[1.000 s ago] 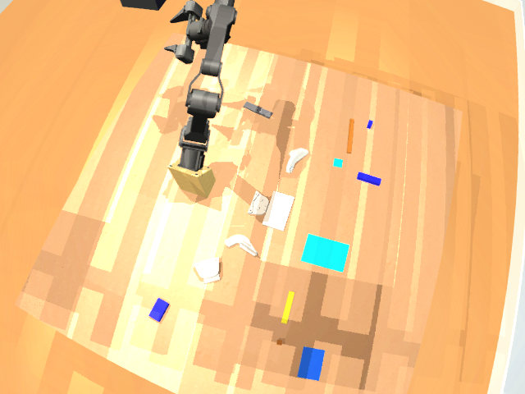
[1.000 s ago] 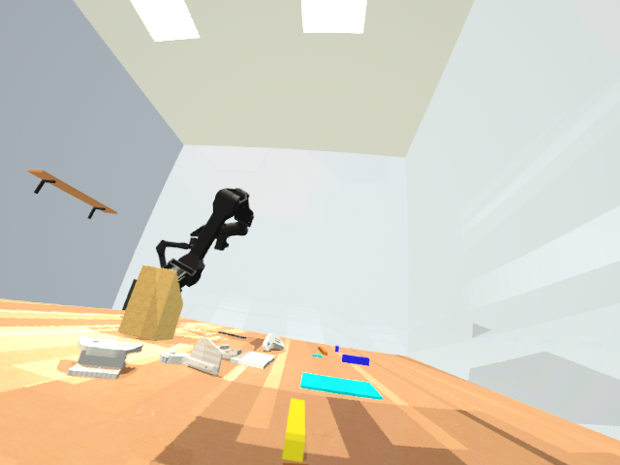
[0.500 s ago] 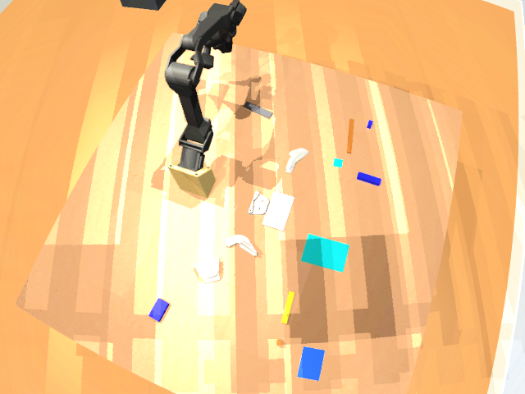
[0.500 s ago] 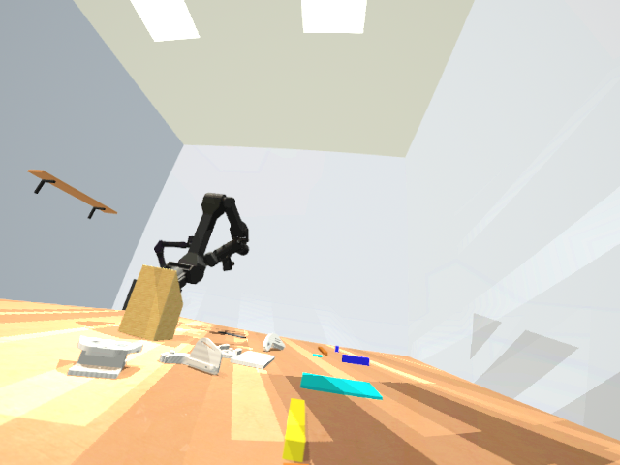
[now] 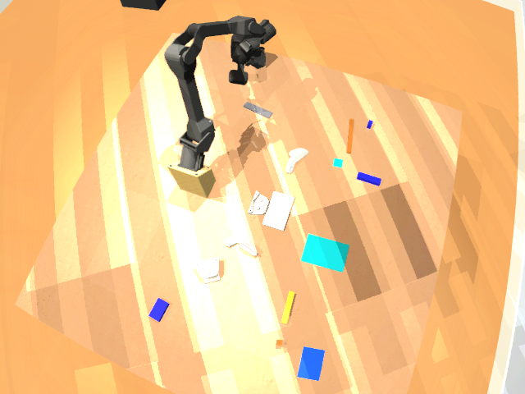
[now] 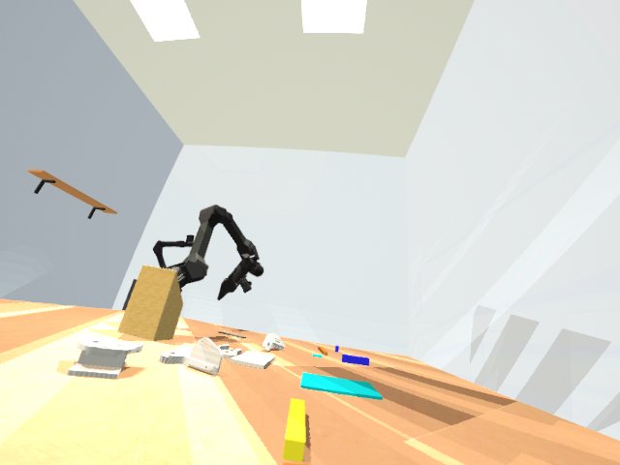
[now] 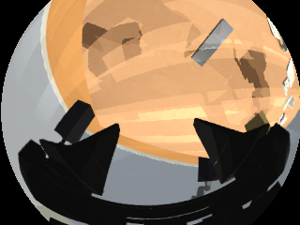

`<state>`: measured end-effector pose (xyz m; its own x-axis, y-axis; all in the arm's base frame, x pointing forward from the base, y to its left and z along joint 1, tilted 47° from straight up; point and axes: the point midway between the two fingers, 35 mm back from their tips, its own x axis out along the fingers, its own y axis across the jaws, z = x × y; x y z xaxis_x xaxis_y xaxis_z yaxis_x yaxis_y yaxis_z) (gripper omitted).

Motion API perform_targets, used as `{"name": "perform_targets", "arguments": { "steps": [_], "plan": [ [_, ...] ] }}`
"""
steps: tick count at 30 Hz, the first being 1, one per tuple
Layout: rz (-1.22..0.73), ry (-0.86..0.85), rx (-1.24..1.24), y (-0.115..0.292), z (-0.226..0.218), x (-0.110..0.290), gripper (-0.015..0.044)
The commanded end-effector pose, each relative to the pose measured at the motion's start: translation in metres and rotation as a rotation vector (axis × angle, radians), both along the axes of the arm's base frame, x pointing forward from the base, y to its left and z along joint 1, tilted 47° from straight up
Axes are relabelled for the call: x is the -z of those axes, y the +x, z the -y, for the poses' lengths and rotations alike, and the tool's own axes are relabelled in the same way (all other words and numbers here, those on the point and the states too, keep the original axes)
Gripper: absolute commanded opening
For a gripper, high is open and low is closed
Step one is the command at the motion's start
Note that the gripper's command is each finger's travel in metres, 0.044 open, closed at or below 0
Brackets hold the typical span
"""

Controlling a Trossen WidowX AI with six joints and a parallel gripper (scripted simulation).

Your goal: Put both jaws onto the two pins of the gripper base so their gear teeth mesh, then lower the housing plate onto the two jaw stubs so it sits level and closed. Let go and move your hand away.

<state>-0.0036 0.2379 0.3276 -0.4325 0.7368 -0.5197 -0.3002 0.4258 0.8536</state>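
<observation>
My gripper [image 5: 248, 68] [image 6: 220, 296] [image 7: 157, 124] is open and empty, high above the far part of the mat, away from the white parts. One curved white jaw [image 5: 296, 159] [image 6: 272, 342] lies farther back; another jaw [image 5: 243, 246] [image 6: 203, 356] lies nearer the front. A small white piece with holes [image 5: 258, 203] lies beside a flat white rectangular plate [image 5: 278, 211] [image 6: 252, 358]. A raised white piece with a flat foot [image 5: 208, 269] [image 6: 102, 356] stands at front left. Which of these is the gripper base or the housing plate I cannot tell surely. All lie apart.
A grey strip [image 5: 257, 109] [image 7: 212, 43] lies near the gripper. The wooden block [image 5: 193, 181] [image 6: 151, 302] is at the arm's foot. A cyan plate [image 5: 325, 252] [image 6: 340, 386], a yellow bar [image 5: 288, 307] [image 6: 294, 429] and several blue, orange and cyan pieces lie around the white parts.
</observation>
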Motion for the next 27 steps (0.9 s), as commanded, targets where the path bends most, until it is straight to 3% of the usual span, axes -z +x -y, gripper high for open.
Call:
{"name": "perform_targets", "arguments": {
  "steps": [1, 12, 20, 27],
  "plan": [
    [0.033, -0.031, 0.078, 0.034, -0.012, 0.015, 0.044],
    [0.049, -0.179, 0.327, 0.152, -0.009, 0.079, 0.044],
    [0.054, -0.26, 0.457, 0.227, 0.027, 0.125, 0.044],
    [0.033, -0.349, 0.569, 0.292, 0.088, 0.182, 0.044]
  ]
}}
